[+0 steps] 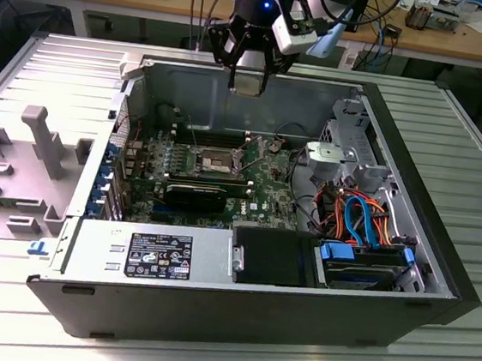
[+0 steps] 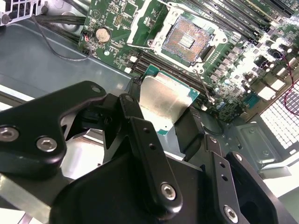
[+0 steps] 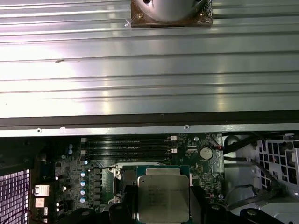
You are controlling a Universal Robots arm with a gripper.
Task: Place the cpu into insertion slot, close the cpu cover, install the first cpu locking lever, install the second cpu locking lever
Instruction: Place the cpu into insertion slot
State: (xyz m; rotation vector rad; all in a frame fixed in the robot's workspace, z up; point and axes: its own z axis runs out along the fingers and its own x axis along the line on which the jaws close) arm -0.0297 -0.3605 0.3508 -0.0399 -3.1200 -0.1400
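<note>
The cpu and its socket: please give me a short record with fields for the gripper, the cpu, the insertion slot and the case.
gripper: shut on the cpu
cpu: gripped at two opposite edges, metal top facing the second wrist view, held above the motherboard, not yet in the slot
insertion slot: uncovered and empty, contact field exposed
computer case: lying on its side, open on top

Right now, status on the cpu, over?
Gripper shut on the cpu, held above the computer case. Insertion slot bare, contacts exposed. Nothing between them.
</note>
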